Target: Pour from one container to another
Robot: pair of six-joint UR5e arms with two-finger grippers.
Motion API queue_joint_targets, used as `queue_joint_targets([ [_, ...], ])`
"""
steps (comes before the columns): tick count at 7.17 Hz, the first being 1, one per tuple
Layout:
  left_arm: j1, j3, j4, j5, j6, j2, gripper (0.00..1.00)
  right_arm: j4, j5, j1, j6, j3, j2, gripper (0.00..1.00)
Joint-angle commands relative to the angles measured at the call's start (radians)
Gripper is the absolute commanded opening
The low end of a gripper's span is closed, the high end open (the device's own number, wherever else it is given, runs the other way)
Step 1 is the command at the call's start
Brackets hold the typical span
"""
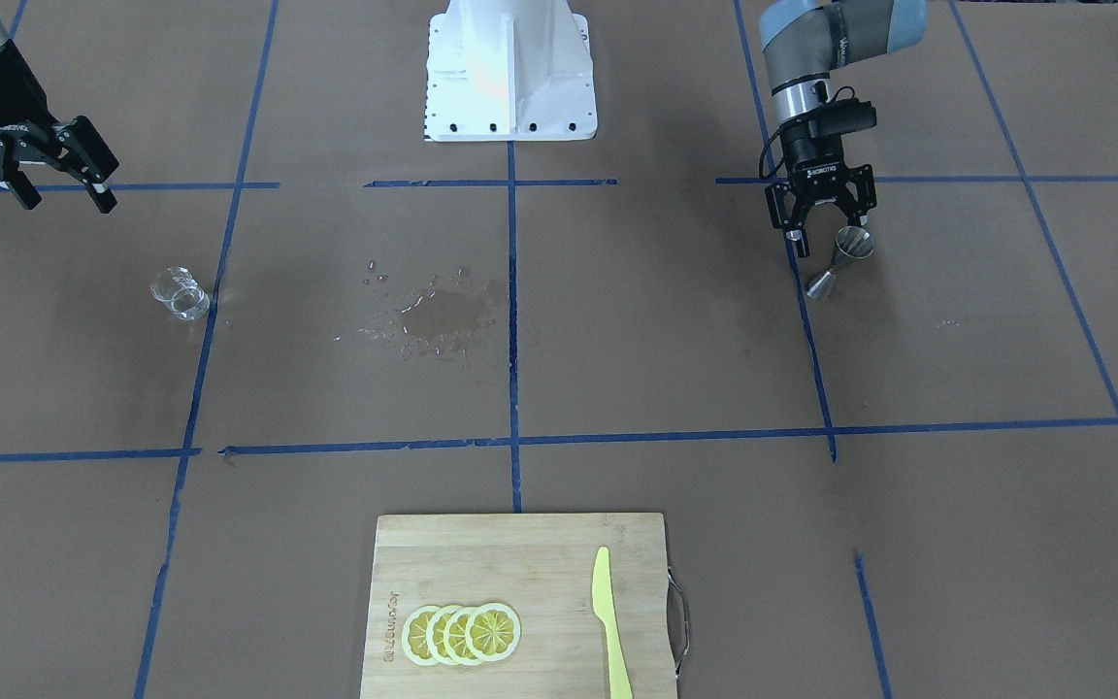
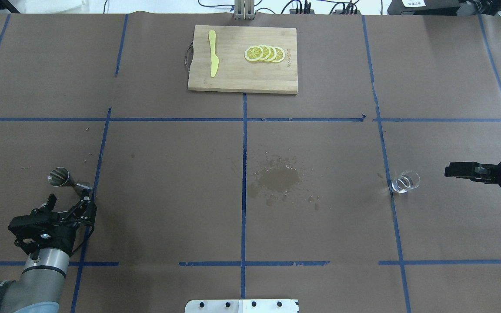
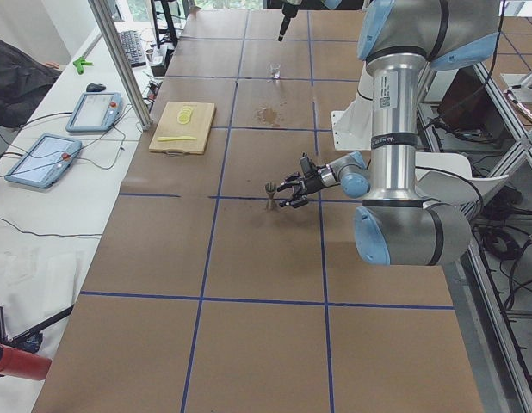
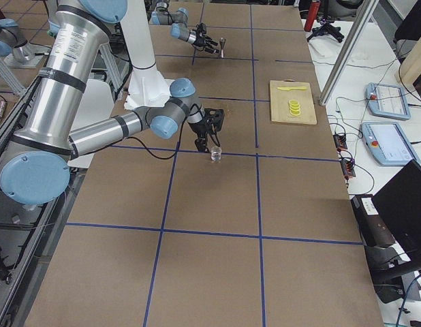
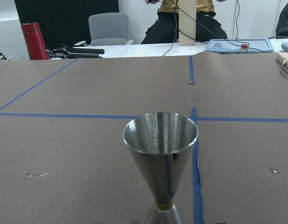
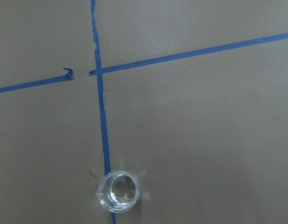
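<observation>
Left gripper (image 2: 68, 201): jaws spread wide, nothing between them. It sits low over the worktop (image 1: 617, 340), lined up just behind the jigger, near it but not touching.
Jigger (image 5: 161, 154): upright on the worktop at the robot's left. The wrist view looks straight at its upper cone, which shows bare steel and no liquid level that can be made out.
Right gripper (image 1: 67, 199): jaws released and empty, hanging above the worktop near the glass cup, clearly apart from it.
Glass cup (image 6: 119, 191): standing at the robot's right, right on a blue tape line (image 6: 103, 116). How much it holds is too hard to tell.
Middle ground: a damp patch (image 1: 443, 313) with scattered droplets lies between the two containers, well apart from both.
Out of play: cutting board (image 1: 540, 582) with lemon slices (image 1: 462, 633) and a yellow knife (image 1: 609, 621) at the far edge.
Progress: by the look of it, early. Neither container is gripped, and they stand well apart.
Left to do: grip both, bring them together, tip the glass over the jigger's mouth.
</observation>
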Motion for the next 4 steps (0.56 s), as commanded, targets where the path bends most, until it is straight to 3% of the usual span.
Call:
queue_joint_targets([
  [1,-0.026,0.049,-0.001,0.014,-0.002,-0.045,0.69,0.000,-0.003,-0.004,0.002,0.000,-0.001,1.00],
  [3,-0.040,0.095,-0.001,0.016,-0.037,-0.082,0.56,0.000,-0.004,-0.004,0.002,0.000,-0.001,1.00],
  [4,-0.048,0.094,-0.001,0.018,-0.037,-0.082,0.55,0.000,-0.003,-0.004,0.002,0.000,-0.001,1.00],
])
